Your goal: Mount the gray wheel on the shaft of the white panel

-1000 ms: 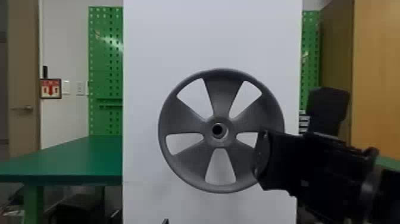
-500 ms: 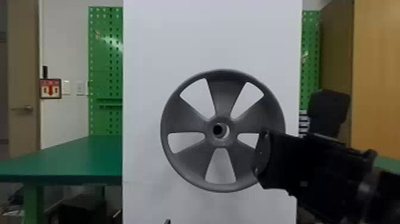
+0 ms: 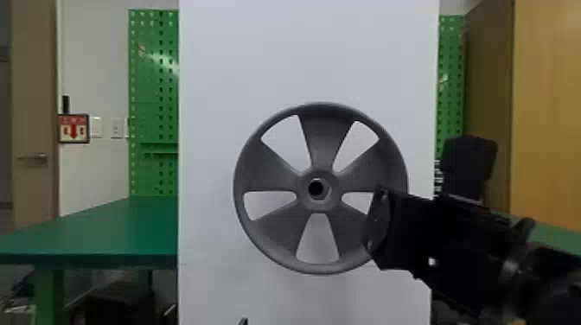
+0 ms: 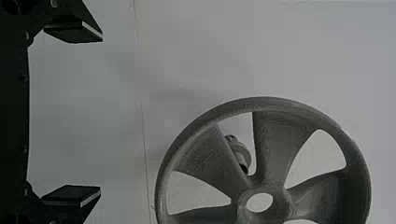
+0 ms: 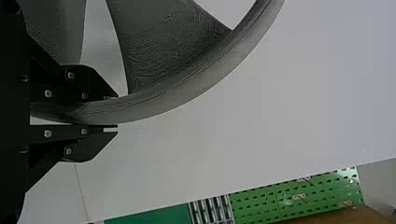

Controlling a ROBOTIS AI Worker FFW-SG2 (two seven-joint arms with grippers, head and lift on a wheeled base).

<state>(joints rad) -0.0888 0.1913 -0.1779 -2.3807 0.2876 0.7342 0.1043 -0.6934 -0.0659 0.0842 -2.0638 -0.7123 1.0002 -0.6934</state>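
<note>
My right gripper (image 3: pixel 376 222) holds the gray wheel (image 3: pixel 322 116) by its right rim, in front of the white panel (image 3: pixel 225 65). In the right wrist view, my right gripper (image 5: pixel 116 113) is shut on the rim of the wheel (image 5: pixel 187 93). The left wrist view has the shaft (image 4: pixel 239 151) standing out from the panel (image 4: pixel 196 56), seen through an opening between two spokes of the wheel (image 4: pixel 280 140), not through the hub hole. My left gripper (image 4: pixel 101 114) is open beside the wheel, its fingers wide apart with nothing between them. A dark tip (image 3: pixel 243 321) shows at the head view's bottom edge.
A green table (image 3: pixel 99 224) stands left of the panel, with a green pegboard (image 3: pixel 151 78) behind it. At the right are a wooden cabinet (image 3: pixel 549 108) and another green surface (image 3: pixel 557 235).
In the head view the wheel has stayed in about the same place with my right gripper still on its rim. The dark tip at the bottom edge has moved a little right.
</note>
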